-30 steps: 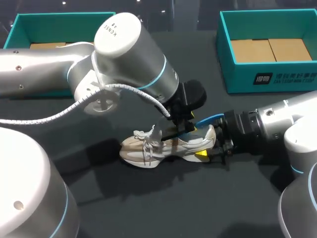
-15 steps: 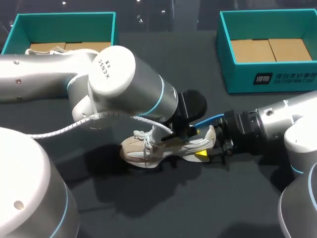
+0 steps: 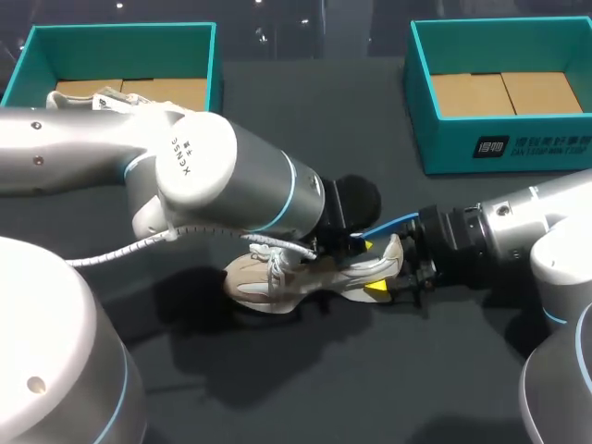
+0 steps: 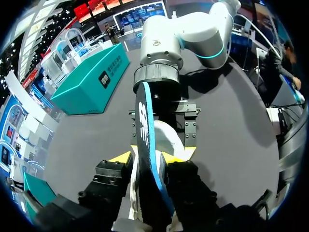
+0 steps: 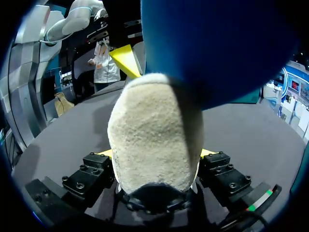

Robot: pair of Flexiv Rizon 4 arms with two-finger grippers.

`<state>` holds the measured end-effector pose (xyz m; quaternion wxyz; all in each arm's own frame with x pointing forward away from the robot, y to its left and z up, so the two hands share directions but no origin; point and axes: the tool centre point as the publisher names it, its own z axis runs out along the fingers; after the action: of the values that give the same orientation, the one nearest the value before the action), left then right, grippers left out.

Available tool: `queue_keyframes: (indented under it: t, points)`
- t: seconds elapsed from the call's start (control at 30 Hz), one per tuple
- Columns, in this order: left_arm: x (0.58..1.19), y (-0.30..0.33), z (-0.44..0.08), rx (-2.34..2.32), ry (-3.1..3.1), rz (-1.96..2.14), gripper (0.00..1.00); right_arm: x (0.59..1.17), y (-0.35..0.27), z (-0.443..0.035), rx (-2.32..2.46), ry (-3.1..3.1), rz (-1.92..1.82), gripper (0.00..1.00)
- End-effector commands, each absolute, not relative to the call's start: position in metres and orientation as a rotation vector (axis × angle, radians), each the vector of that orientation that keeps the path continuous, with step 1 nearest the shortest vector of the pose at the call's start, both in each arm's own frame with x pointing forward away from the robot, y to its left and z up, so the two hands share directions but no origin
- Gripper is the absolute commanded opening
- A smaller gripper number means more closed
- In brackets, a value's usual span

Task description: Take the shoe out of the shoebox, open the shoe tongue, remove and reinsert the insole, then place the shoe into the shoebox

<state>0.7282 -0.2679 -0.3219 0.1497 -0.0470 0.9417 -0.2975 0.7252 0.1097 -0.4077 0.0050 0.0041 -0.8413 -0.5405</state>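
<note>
**Two grippers on one shoe [image 3: 277, 277], insole partway in**

Lies near the middle of the table [image 3: 324, 388], sole down as far as can be told. Carries a dark, blue-edged insole [image 4: 145, 135] standing on edge out of the opening. Clamped on that insole from both sides by the left gripper [image 4: 150, 155]; pinched at the heel by the right gripper [image 5: 155, 153].

Cannot tell whether coming out or going in. Either way: pin the heel firmly, slide the insole along the shoe's length, not across it, and steer clear of the laces [image 3: 275, 259].

Points toe toward the left edge and heel toward the right edge, long axis roughly parallel to the near edge. Well apart from the left box [image 3: 120, 30] and right box [image 3: 444, 153] at the far corners.
</note>
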Motion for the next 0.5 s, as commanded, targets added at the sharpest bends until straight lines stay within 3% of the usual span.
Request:
queue_keyframes:
  t: [0.03, 0.5]
  points:
    - [0.732, -0.266, -0.328, -0.122, 2.71, -0.881, 0.36, 0.725, 0.111, -0.409, 0.012, -2.638, -1.687, 0.0]
    - [0.733, -0.275, -0.342, -0.085, 2.697, -0.911, 0.32, 0.725, 0.111, -0.409, 0.012, -2.638, -1.687, 0.0]
